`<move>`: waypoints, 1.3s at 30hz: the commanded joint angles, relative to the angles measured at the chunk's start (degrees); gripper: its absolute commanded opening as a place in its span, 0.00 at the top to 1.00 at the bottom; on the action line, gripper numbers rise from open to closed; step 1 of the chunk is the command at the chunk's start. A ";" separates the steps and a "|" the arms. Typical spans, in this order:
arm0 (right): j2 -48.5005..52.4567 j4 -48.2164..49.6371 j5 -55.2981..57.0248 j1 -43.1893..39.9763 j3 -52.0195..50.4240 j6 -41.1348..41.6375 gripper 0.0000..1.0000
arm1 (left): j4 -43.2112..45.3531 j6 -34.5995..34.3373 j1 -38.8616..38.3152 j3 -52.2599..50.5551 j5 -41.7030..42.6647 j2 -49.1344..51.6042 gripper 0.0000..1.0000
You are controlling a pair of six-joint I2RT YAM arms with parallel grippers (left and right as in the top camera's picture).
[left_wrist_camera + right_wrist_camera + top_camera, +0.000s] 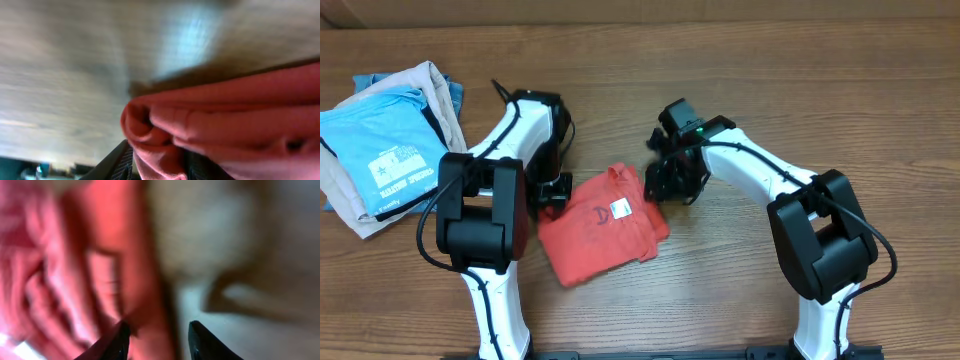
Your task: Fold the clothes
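Folded coral T-shirt point(595, 235) on table point(720, 300). Left hand point(553, 192) at its 9 o'clock edge, clamped on a bunched fold. Right hand point(667, 185) at 2 o'clock, fingers apart over the cloth; can't tell if gripping.

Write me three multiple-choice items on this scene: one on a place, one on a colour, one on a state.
1. Where does the light blue T-shirt lie?
A. on a beige garment at the left end of the table
B. at the table's middle
C. at its right end

2. What colour is the small tag on the coral-red T-shirt?
A. black
B. white
C. yellow

3. How does the coral-red T-shirt lie?
A. spread flat, sleeves out
B. hanging off the table
C. folded into a compact bundle

Answers:
1 A: the overhead view shows it at far left, beige cloth under it.
2 B: the tag shows white against the red.
3 C: no sleeves stick out, and the cloth lies doubled.
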 commanded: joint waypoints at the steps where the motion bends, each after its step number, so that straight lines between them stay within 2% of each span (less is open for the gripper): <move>1: 0.24 2.69 9.44 -2.16 0.26 0.13 0.59 | 0.31 -3.08 -0.07 -5.03 4.37 1.20 0.68; 4: 0.24 2.45 9.66 -3.65 1.51 -0.81 0.59 | 1.66 -2.82 -0.07 -7.65 5.97 1.20 0.72; 7: 0.04 -2.78 9.66 -4.35 4.39 -1.42 0.59 | 1.81 -1.95 -0.04 -7.56 6.16 0.70 0.73; 13: -3.28 -12.87 9.62 -3.04 8.87 -6.88 0.52 | 3.06 -2.03 0.72 -3.15 6.12 -4.61 0.70; 15: -5.42 -14.40 9.60 -1.53 8.92 -8.83 0.51 | 3.63 -2.56 0.90 -1.07 6.08 -6.80 0.66; 18: -7.74 -16.74 9.42 1.60 8.92 -12.72 0.51 | 5.07 -4.81 0.87 0.90 6.71 -9.51 0.50; 21: -7.87 -18.88 9.42 4.81 8.76 -14.36 0.51 | 5.68 -5.03 0.57 0.98 9.79 -10.45 0.47; 25: -7.69 -18.27 9.25 9.79 7.58 -14.32 0.51 | 5.49 -4.90 0.00 -0.24 14.27 -10.45 0.47; 30: -7.06 -13.73 12.33 14.36 6.34 -13.46 0.46 | 7.98 -4.83 -0.79 -4.17 14.69 -10.43 0.45; 39: -6.27 -8.04 19.34 15.10 3.54 -11.04 0.45 | 15.19 -5.03 -0.87 -13.25 15.61 -10.43 0.45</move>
